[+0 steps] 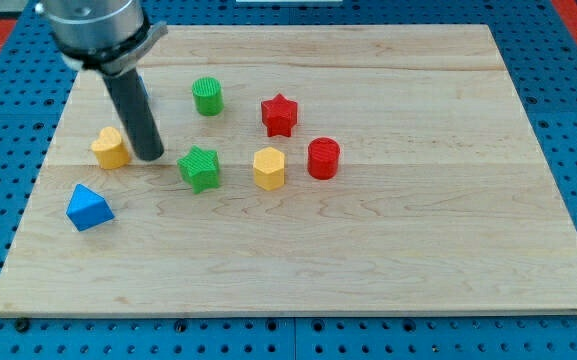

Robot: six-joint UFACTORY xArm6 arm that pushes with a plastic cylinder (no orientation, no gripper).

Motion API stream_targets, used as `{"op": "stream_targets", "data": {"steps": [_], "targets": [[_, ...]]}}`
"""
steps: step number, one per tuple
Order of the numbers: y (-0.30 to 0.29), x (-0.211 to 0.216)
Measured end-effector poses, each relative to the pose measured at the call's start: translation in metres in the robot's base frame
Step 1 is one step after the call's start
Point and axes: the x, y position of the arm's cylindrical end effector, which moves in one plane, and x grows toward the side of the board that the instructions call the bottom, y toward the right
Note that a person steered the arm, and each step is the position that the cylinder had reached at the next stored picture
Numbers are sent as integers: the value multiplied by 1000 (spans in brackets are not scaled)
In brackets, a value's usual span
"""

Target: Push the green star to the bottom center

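One rod comes down from the board's (pixel 388 290) top-left corner, upright, and my tip (pixel 151 157) rests on the wood with nothing to grip, touching no block. It sits between the yellow block (pixel 111 148) just to its left and the green star (pixel 199 168) to its right, left of centre. Further right: yellow hexagon (pixel 269 168), red cylinder (pixel 323 158), red star (pixel 279 115). Green cylinder (pixel 207 96) toward the top edge, blue triangle (pixel 89 207) near the left edge.

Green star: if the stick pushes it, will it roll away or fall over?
Probably neither. The green star sits low and flat on the wooden board, so it should slide, not tip. Its points may make it spin if my tip, now just to its left, pushes off-centre. The round green cylinder stands upright, so it shouldn't roll either.
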Motion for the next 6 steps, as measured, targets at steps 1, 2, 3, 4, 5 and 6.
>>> {"op": "stream_targets", "data": {"steps": [1, 2, 3, 4, 5, 6], "targets": [[61, 33], [104, 111], [3, 80], [-32, 110], [37, 112], [95, 123]]}}
